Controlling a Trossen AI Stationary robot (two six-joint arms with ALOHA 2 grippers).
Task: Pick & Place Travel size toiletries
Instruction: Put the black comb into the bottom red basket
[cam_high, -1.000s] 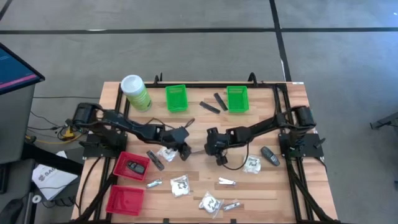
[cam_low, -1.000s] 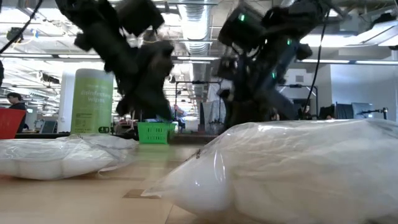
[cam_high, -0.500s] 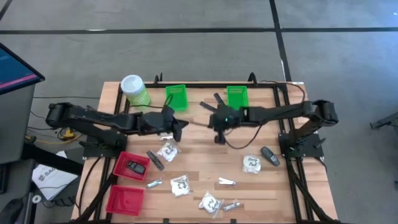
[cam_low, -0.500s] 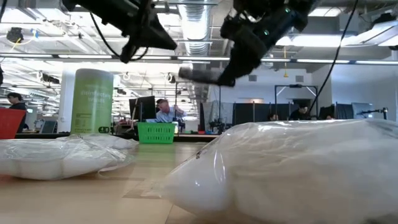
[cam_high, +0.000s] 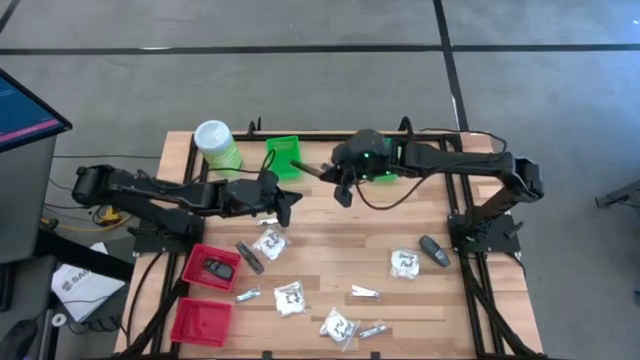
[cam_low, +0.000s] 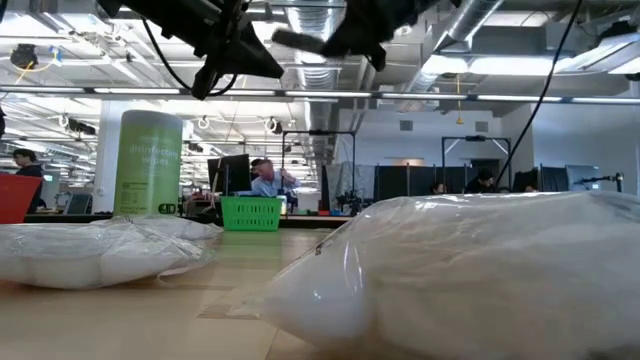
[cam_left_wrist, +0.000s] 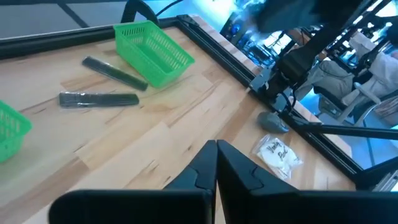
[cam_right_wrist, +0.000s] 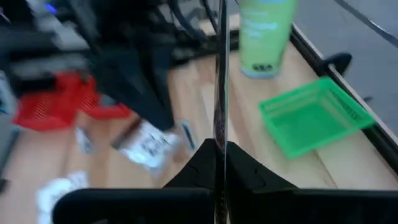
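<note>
Right gripper (cam_high: 340, 186) is clamped on a slim stick (cam_right_wrist: 219, 93) above the far tabletop (cam_high: 330, 220), likely bound for the left green basket (cam_high: 284, 156); left gripper (cam_high: 288, 205) pinched closed, empty, waiting mid-tabletop.

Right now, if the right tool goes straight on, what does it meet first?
Probably the green basket or the canister beyond; depth is unclear. The right tool holds a slim stick.

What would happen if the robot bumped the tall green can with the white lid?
The tall green canister stands upright by the table's back left corner, taller than wide, so a bump near its lid might tip it. Being round, it would probably roll once down. Pushed low, it would likelier just slide.
</note>
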